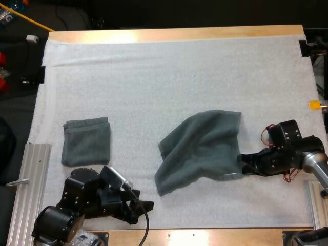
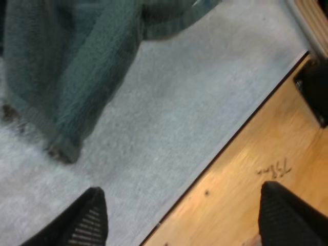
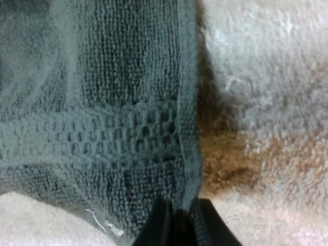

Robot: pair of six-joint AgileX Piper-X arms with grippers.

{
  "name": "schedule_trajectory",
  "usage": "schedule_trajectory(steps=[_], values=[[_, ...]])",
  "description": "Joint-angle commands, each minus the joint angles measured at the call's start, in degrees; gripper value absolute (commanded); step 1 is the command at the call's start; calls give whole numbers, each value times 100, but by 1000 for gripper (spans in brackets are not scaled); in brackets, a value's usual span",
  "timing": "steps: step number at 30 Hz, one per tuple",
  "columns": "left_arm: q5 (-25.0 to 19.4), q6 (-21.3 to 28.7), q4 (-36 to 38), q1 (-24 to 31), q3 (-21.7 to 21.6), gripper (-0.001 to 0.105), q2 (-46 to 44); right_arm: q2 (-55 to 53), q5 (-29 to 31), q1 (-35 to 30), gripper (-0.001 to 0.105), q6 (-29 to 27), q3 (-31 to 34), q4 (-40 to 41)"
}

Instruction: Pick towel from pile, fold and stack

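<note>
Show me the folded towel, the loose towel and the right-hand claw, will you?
folded towel [image 1: 86,142]: high view, middle of its top.
loose towel [image 1: 202,146]: high view, centre of the cloth.
right gripper [image 1: 241,165]: high view, between its fingertips at the loose towel's corner.

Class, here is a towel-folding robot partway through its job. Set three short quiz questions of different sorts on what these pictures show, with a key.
1. True or false: the right claw is shut on an edge of the loose towel.
2. Multiple choice: the folded towel lies (A) under the loose towel, (B) apart from it, nearer the left claw, (C) in the right claw.
3. Fill the gap: the left claw is ____, holding nothing.
Key: 1 true; 2 B; 3 open.
</note>
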Motion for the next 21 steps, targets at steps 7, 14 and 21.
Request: schedule_trajectory(steps=[7,14,21], values=[[-359,-424,-483,-584,11,60,1140,-42,6,-14,0,-93,-8,76],[-258,-422,-966,-731,11,60,2597,-42,6,-14,0,-93,-8,72],[-75,-437,-1748,-731,-5,60,3911,-42,6,-14,0,-177,-8,72]])
